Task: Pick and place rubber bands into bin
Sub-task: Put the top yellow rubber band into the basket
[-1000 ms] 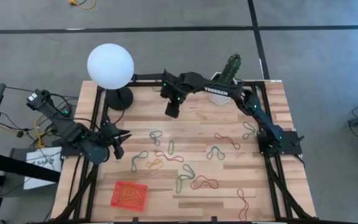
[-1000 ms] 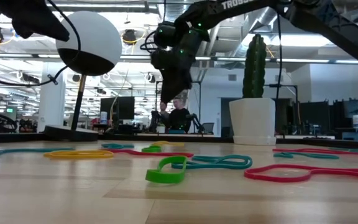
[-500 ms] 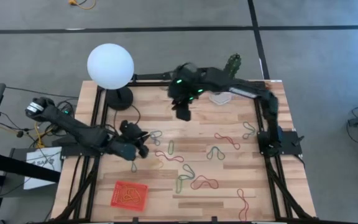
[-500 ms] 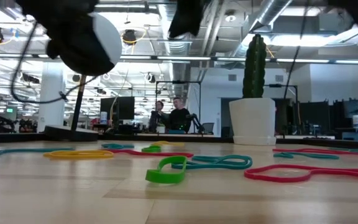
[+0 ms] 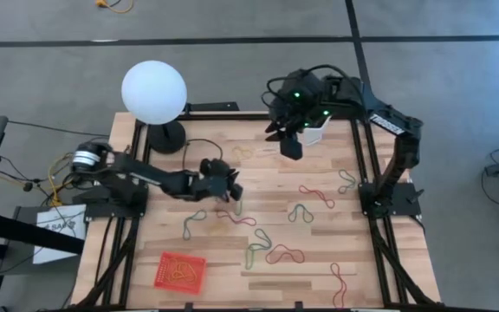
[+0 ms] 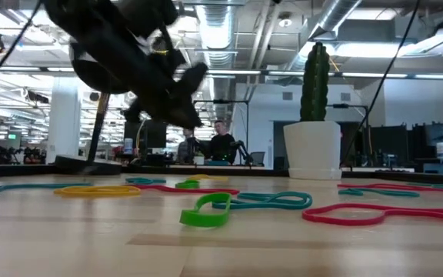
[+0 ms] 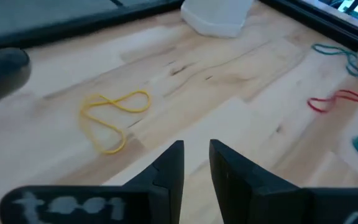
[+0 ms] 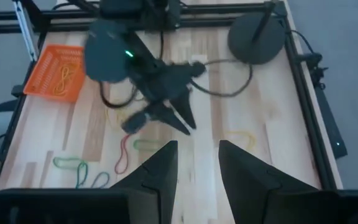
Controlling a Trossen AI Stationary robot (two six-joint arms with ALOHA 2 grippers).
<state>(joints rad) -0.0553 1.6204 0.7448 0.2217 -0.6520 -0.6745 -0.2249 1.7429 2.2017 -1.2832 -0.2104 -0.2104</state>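
Observation:
Several rubber bands, red (image 5: 316, 195), green (image 5: 249, 256), grey-blue (image 5: 300, 212) and yellow (image 5: 243, 152), lie flat and loose on the wooden table. The orange-red bin (image 5: 180, 271) stands near the table's front left with bands in it; it also shows in the right wrist view (image 8: 58, 71). My left gripper (image 5: 230, 191) hovers above the bands left of centre, its fingers (image 7: 196, 146) a narrow gap apart and empty, the yellow band (image 7: 114, 115) ahead of them. My right gripper (image 5: 288, 146) is raised high at the far edge beside the cactus pot, its fingers (image 8: 197, 146) apart and empty.
A white globe lamp (image 5: 153, 91) on a black base (image 5: 167, 137) stands at the far left corner. The white cactus pot (image 6: 311, 150) stands at the far right, partly under my right arm. A black frame (image 5: 366, 186) runs along the table's sides.
My left gripper has swung from the table's left edge toward the centre, staying above the bands. My right gripper has moved toward the table's right and far edge and risen out of the low view. The bands lie as before.

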